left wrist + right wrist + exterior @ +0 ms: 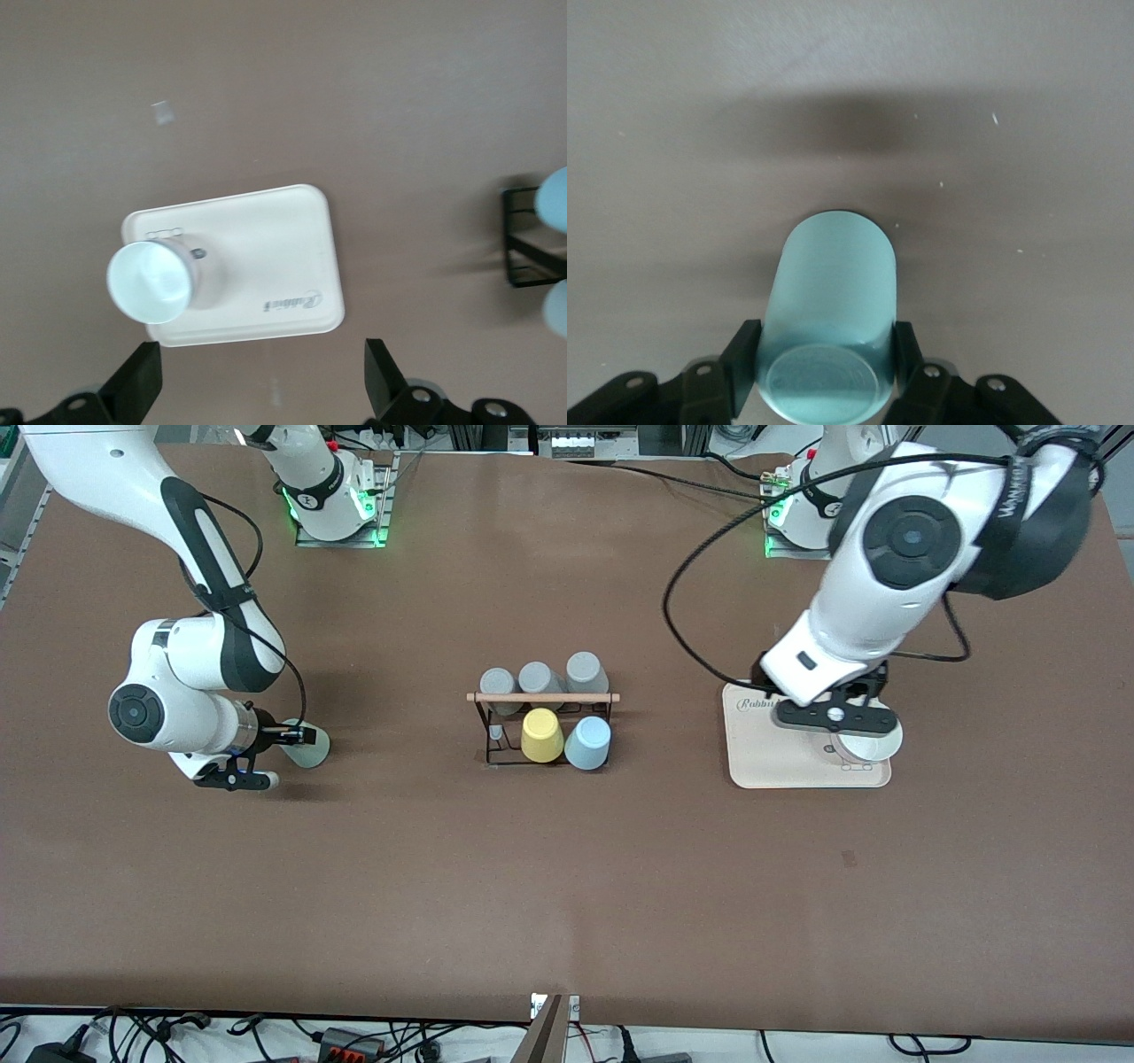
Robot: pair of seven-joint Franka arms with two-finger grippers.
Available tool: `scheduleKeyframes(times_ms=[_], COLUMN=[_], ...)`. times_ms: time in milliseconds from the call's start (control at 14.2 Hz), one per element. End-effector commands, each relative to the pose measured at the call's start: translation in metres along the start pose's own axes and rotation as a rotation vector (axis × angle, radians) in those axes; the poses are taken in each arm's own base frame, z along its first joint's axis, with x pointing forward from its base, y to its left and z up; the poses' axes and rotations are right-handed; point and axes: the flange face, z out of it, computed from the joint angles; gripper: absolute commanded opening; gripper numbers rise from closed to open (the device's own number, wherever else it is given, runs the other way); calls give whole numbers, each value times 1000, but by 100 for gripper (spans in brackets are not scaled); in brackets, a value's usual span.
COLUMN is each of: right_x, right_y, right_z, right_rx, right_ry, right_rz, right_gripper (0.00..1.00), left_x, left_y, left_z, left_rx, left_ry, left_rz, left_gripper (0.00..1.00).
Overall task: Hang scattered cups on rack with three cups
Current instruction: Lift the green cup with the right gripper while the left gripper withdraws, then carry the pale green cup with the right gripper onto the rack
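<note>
My right gripper (301,737) is shut on the pale mint-green cup (310,749), holding it on its side low over the table toward the right arm's end. In the right wrist view both fingers (744,354) press the cup's (833,274) sides. The black wire rack (542,722) with a wooden rod stands mid-table. A light blue cup (588,742) hangs on its nearer side beside a yellow cup (541,735). My left gripper (837,728) is open and empty over the beige tray; it also shows in the left wrist view (261,385).
Three grey cups (539,679) sit on the rack's farther side. One nearer peg (496,732) is bare. A whitish cup (873,746) stands on the beige tray (762,757) toward the left arm's end, also in the left wrist view (151,282).
</note>
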Motion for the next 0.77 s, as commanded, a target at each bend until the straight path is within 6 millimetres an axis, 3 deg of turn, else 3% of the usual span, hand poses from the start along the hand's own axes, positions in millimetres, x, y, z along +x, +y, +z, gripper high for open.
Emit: scheduleKeyframes(times_ms=[0, 211, 351, 492, 702], right_x=[3, 2, -5, -11, -30], right_y=[-19, -67, -92, -127, -202], right_z=[-55, -110, -142, -155, -167], right_rx=[-10, -19, 90, 121, 98], right_ry=[-24, -60, -86, -86, -58], right_rz=[-27, -84, -80, -39, -73], right_gripper=[22, 13, 10, 8, 0], left_x=[-6, 2, 1, 2, -8], left_y=[-51, -79, -90, -121, -151], left_z=[-5, -27, -29, -24, -24], left_rx=[3, -12, -19, -159, -185], left_ry=[1, 48, 28, -1, 8], left_rz=[5, -32, -54, -110, -174], left_gripper=[100, 100, 100, 100, 100])
